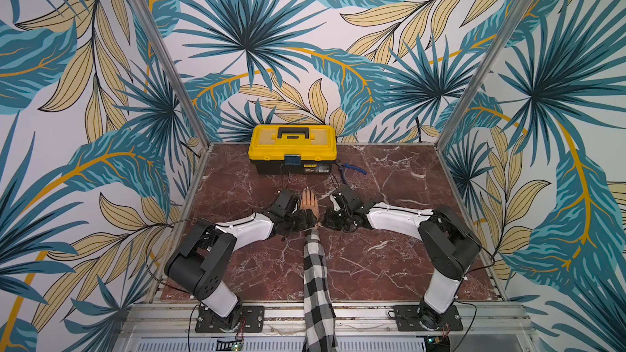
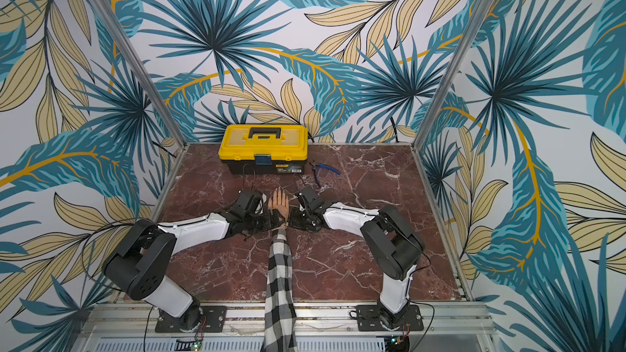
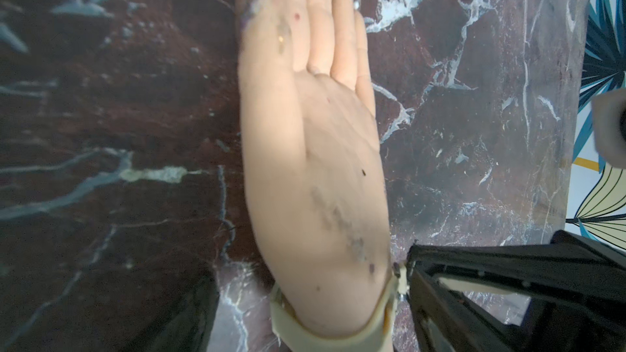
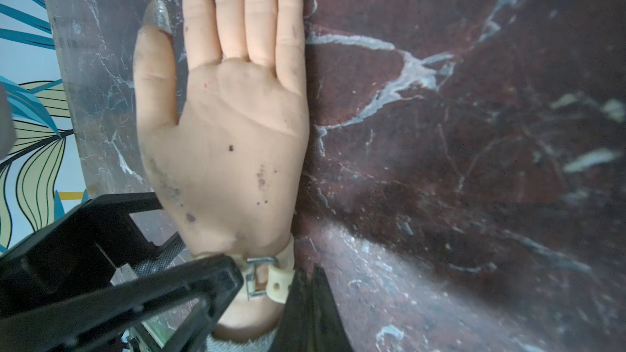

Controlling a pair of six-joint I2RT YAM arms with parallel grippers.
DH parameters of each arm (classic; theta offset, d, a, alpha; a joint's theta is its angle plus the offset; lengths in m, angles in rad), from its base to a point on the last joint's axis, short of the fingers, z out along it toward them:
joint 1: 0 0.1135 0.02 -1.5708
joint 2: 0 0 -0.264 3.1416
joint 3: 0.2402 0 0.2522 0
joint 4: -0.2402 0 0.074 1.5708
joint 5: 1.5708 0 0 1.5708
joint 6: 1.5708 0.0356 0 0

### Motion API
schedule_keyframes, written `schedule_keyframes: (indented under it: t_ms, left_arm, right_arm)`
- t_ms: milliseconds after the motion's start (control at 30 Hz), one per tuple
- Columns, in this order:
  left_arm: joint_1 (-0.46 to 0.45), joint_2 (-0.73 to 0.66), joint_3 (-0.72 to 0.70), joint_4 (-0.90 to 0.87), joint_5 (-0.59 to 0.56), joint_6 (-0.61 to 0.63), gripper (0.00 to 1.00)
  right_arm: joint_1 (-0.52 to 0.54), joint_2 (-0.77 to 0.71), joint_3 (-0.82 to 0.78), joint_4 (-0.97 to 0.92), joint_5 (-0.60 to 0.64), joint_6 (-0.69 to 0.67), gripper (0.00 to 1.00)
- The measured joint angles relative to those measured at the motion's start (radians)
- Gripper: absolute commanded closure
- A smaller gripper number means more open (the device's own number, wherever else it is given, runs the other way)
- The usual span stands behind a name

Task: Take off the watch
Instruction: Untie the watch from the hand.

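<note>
Right wrist | watch [image 4: 281, 275] strapped round mannequin wrist [image 4: 250, 316] | left pincer [image 4: 196, 238] parted

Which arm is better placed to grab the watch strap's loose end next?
Right, likely. The right gripper sits beside the loose end of the watch, though shut, so it must open. The left gripper is open, astride the wrist beyond the buckle.

Of the thin cream-strapped wristwatch [image 4: 283, 279], the face is hidden; picture edges crop the fingertips of the flesh-toned mannequin hand [image 4: 230, 137].
</note>
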Motion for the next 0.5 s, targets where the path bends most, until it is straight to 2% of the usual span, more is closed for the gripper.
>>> schedule_keyframes:
  t_ms: [233,500]
  left_arm:
    - [0.0,-0.018,0.035,-0.061,-0.036,0.023,0.03]
    - [0.0,-0.051,0.106,-0.094,-0.064,0.051,0.03]
  right_arm:
    - [0.0,0.0,0.0,0.013,-0.014,0.003,1.0]
    - [0.0,0.0,0.0,0.016,-0.019,0.003,1.0]
